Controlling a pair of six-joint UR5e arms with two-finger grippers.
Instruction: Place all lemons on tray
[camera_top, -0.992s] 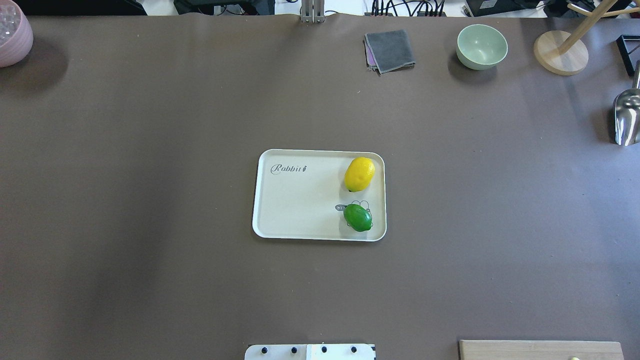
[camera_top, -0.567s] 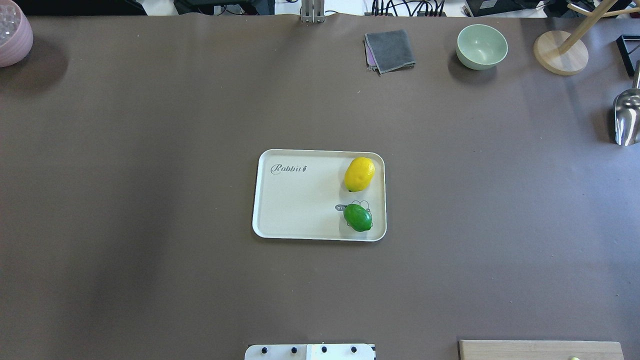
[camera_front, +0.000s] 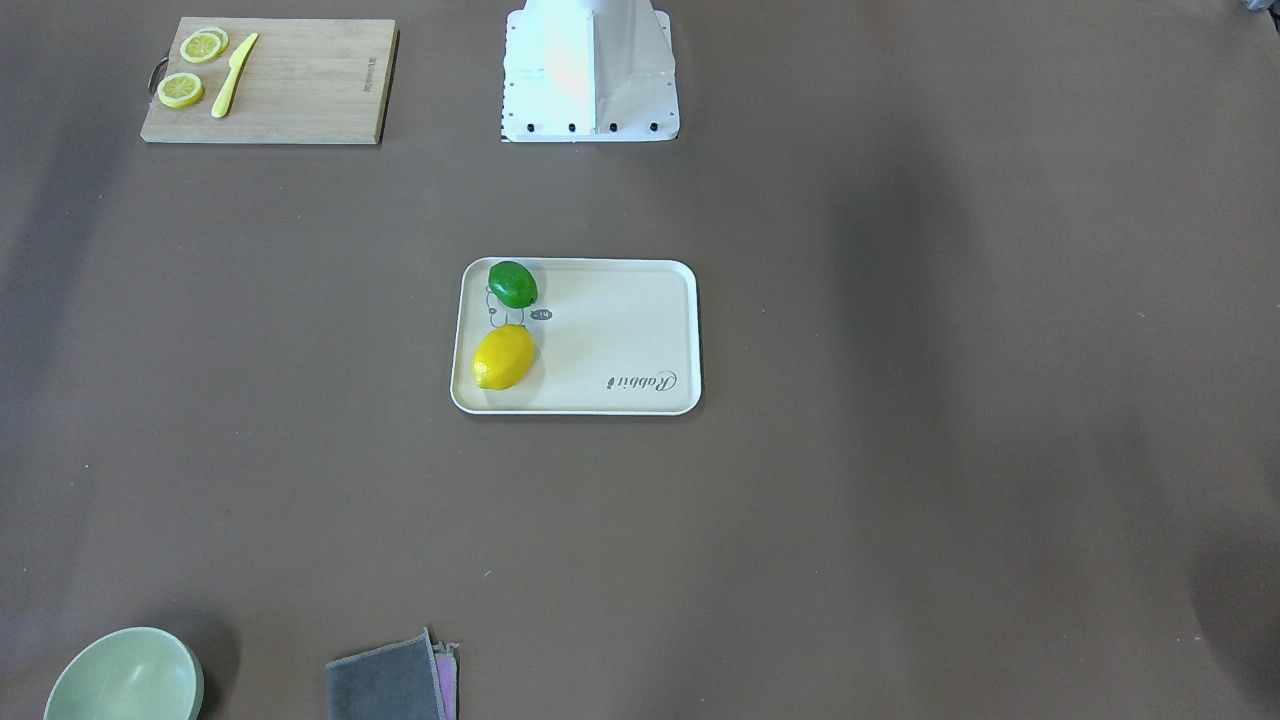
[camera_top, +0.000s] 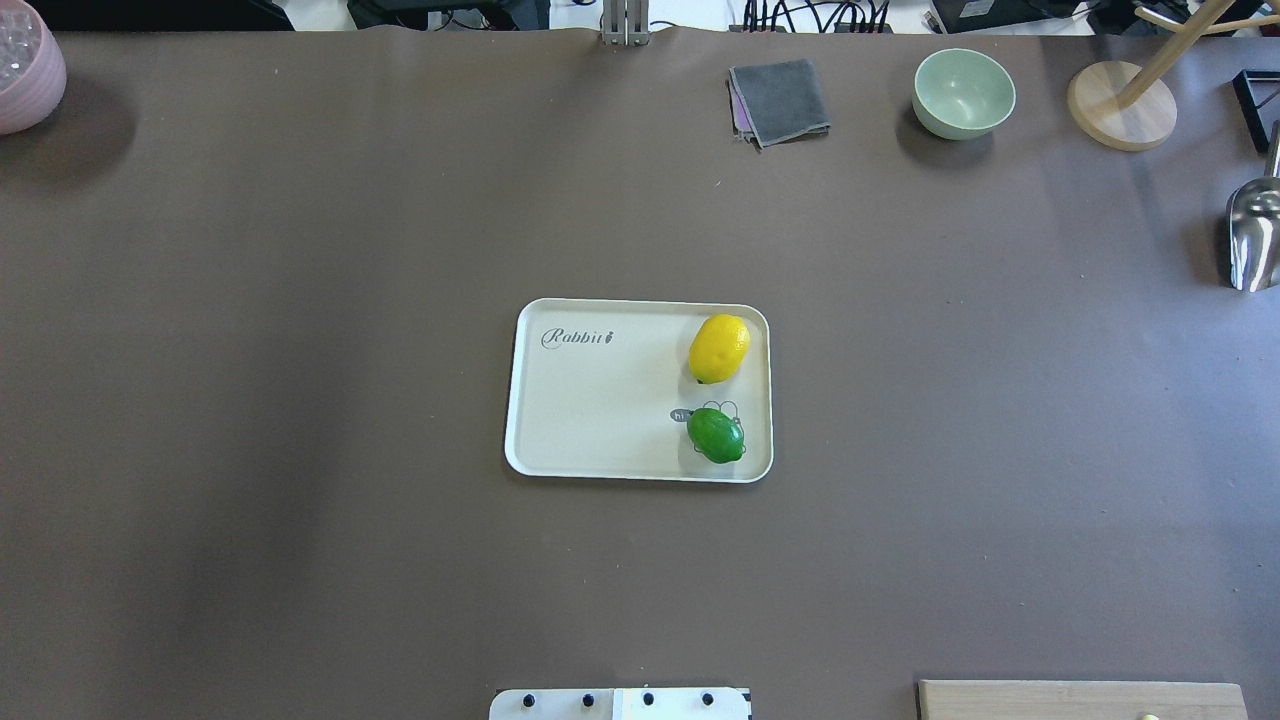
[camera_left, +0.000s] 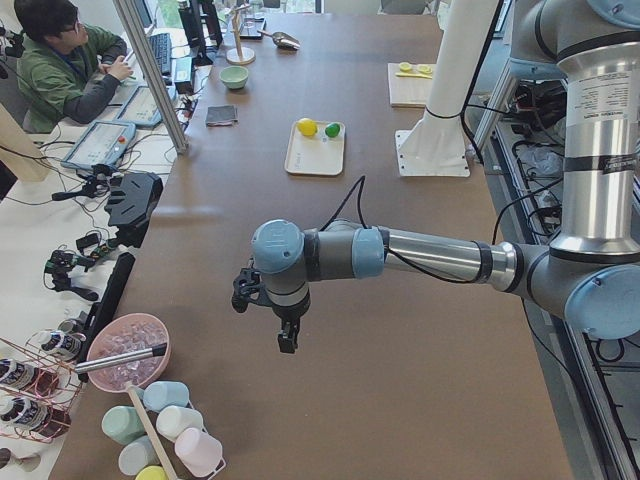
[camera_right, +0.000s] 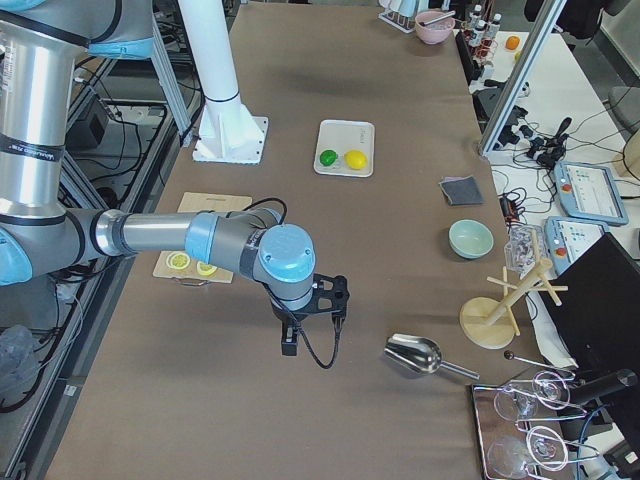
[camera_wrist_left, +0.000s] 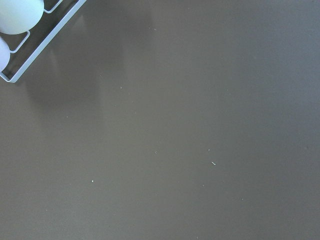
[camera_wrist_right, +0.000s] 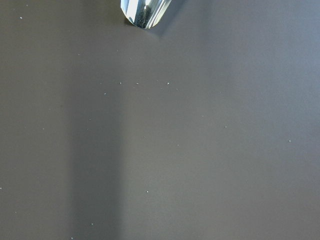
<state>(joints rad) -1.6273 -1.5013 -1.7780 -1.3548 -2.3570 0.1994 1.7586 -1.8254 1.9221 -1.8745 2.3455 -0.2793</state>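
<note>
The cream tray (camera_top: 600, 420) lies at the table's middle, also in the front-facing view (camera_front: 620, 340). The yellow lemon (camera_top: 719, 348) and the green lemon (camera_top: 716, 435) both rest on its right side, slightly apart; they also show in the front-facing view (camera_front: 503, 357) (camera_front: 512, 284). My left gripper (camera_left: 287, 338) hangs over bare table far from the tray, at the table's left end. My right gripper (camera_right: 290, 342) hangs over bare table at the right end. Both show only in the side views, so I cannot tell whether they are open or shut.
A wooden cutting board (camera_front: 270, 80) with lemon slices and a yellow knife lies near the robot's base. A grey cloth (camera_top: 780, 100), a green bowl (camera_top: 963, 92), a wooden stand (camera_top: 1120, 105) and a metal scoop (camera_top: 1252, 235) sit at the back right. A pink bowl (camera_top: 25, 70) is at the back left.
</note>
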